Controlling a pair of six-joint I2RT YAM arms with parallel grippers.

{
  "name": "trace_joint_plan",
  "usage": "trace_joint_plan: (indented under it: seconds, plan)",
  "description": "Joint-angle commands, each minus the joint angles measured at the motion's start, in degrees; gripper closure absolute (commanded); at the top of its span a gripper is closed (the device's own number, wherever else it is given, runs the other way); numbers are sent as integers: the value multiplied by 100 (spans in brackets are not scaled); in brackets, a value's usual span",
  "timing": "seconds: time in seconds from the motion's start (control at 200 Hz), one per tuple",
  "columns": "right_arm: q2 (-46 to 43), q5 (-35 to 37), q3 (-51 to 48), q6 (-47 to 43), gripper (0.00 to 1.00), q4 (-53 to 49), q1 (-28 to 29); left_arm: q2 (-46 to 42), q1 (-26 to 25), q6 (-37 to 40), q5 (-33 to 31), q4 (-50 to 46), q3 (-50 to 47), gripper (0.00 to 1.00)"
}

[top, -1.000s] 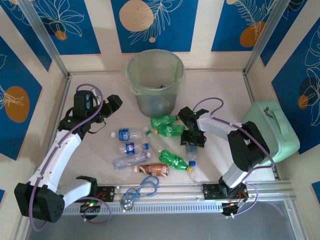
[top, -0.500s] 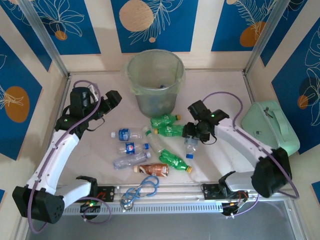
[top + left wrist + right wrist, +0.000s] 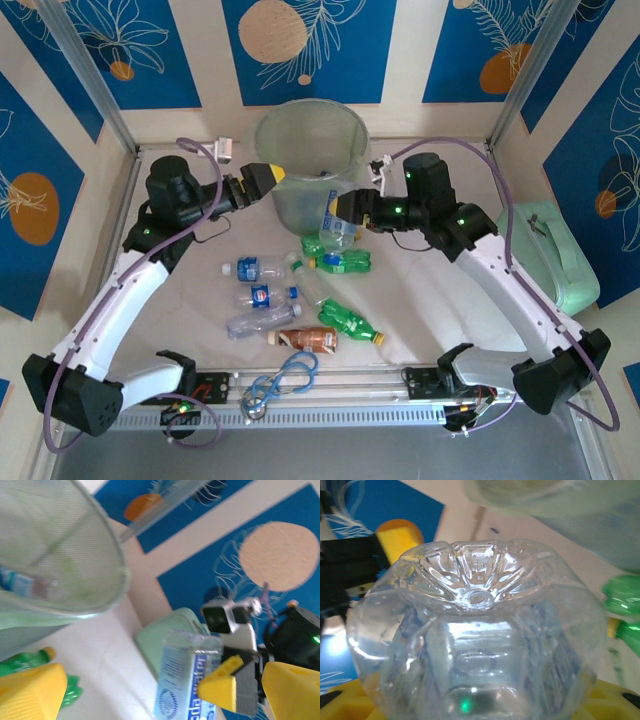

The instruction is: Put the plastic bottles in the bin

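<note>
Your right claw is clamped on a clear blue-labelled bottle, held off the table close by the right side of the bin, which stands at the table's far edge. Your left claw gapes wide and empty beside the bin's left wall. The other bottles lie mid-table, toward the near edge

bin at back, bottles lying before it, one bottle raised between
</note>
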Motion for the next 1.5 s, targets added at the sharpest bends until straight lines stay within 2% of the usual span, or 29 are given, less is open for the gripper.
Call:
trace_joint_plan:
  seconds: [0.0,0.345,0.545,0.735,0.97,1.025,1.216,1.496]
  plan:
    - [119,-1087,261,322,47,777,-32,80,-127,-412,566,1073,-38,0]
    - [290,-1823,311,1010,47,1880,-104,267,-358,-402,764,1296,10,1]
    - [474,-2128,498,855,48,1819,144,410,-445,-531,817,1547,91,0]
    - [724,-2293,908,587,47,1505,488,572,-481,-869,899,2161,113,0]
    - [992,-2413,1121,680,47,1657,609,617,-544,-1000,1106,2600,68,0]
    - [1055,-2455,1181,673,47,1665,650,608,-544,-1044,1125,2691,44,3]
    - [1099,-2383,1218,730,46,1780,738,671,-546,-1232,1151,2975,6,26]
    - [992,-2129,1186,812,46,1827,733,619,-509,-1285,694,3038,-68,36]
